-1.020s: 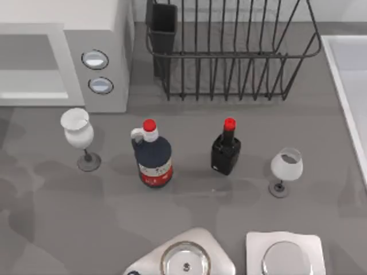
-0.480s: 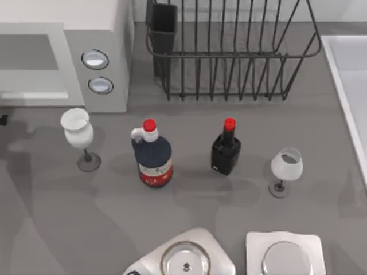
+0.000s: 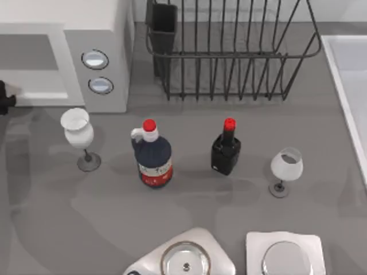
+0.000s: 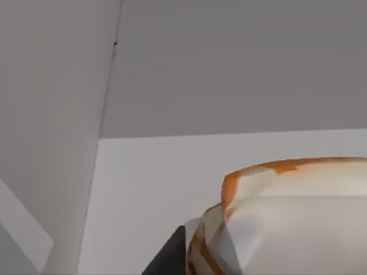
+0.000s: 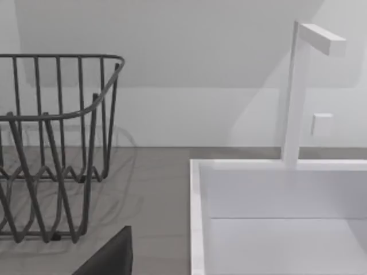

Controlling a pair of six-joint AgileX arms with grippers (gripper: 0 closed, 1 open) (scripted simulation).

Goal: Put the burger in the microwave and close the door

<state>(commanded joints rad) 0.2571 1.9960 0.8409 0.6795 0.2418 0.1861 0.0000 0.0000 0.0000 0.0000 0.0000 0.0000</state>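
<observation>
left hand point(image 3: 4, 97) is pinching the burger point(image 4: 287, 217) right at the open microwave point(image 3: 63, 57) mouth; burger isn't set down, door not shut

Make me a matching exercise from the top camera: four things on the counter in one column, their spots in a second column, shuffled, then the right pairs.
Things:
1. microwave
2. dish rack
3. dark blue jug
4. sink

Places:
A. right edge of the table
B. back left corner
C. middle, left of the black bottle
D. back, right of the microwave

Pairs: 1-B, 2-D, 3-C, 4-A
</observation>
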